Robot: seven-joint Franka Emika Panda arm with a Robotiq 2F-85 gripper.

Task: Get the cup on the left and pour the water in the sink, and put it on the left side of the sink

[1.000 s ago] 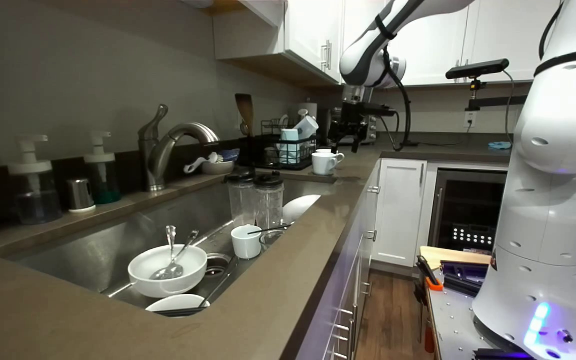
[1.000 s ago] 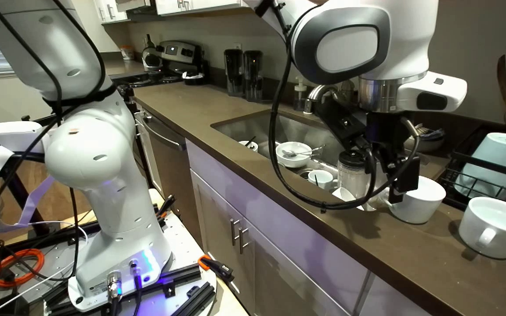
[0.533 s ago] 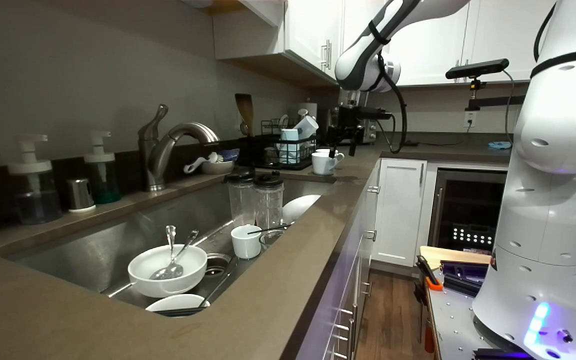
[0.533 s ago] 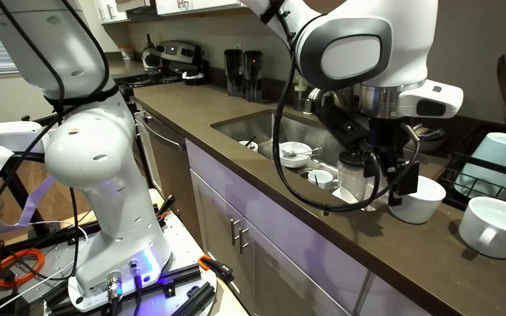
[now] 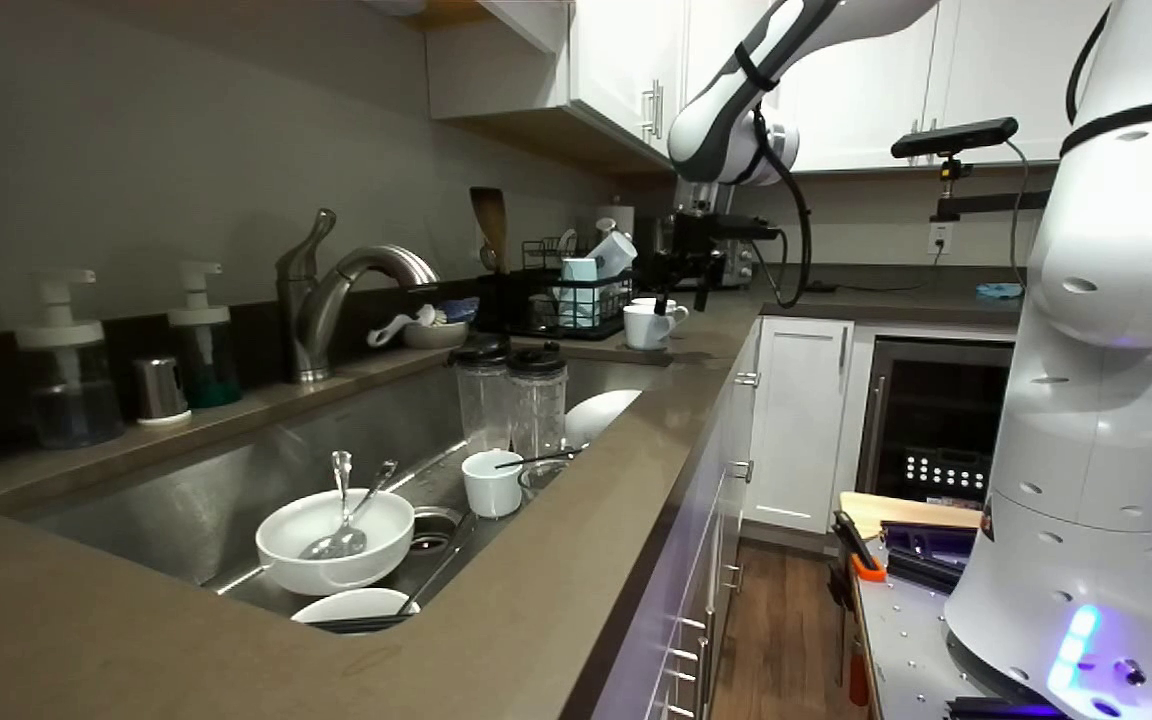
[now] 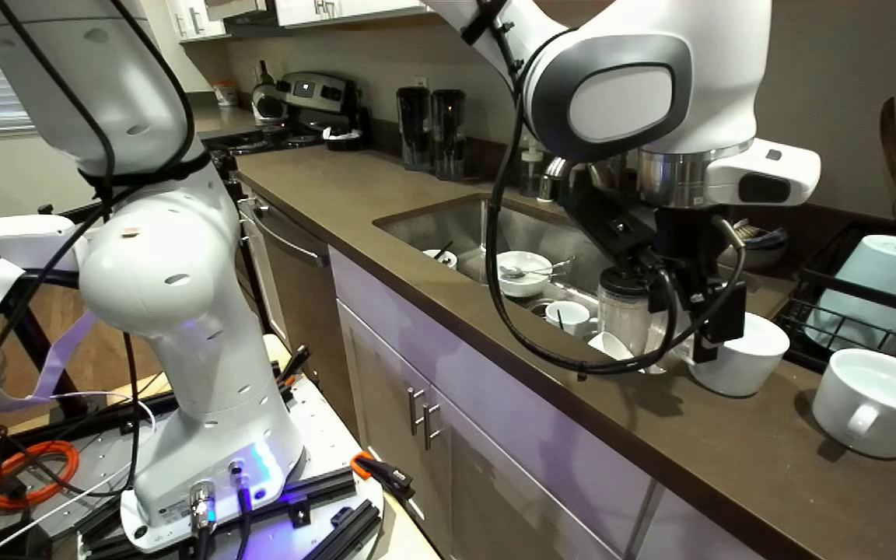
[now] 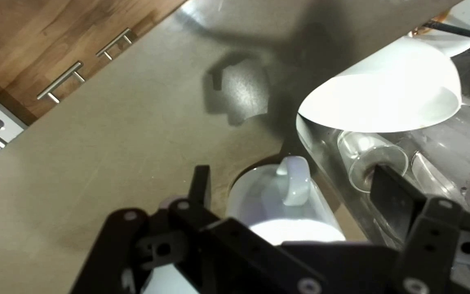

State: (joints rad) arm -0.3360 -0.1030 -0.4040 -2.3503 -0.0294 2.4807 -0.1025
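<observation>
The brown counter is fitted with the steel sink. Above the counter, the gripper is held with jaws spread wide, and on the counter just beside the sink the white cup is stood upright.

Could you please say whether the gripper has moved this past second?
Yes: in an exterior view, the gripper has shifted slightly down and toward the dish rack.

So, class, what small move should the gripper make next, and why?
Probably ease the open gripper slightly closer to the cup beside the sink: the wrist view shows it between the spread fingers with a gap on either side, so nothing is held.
</observation>
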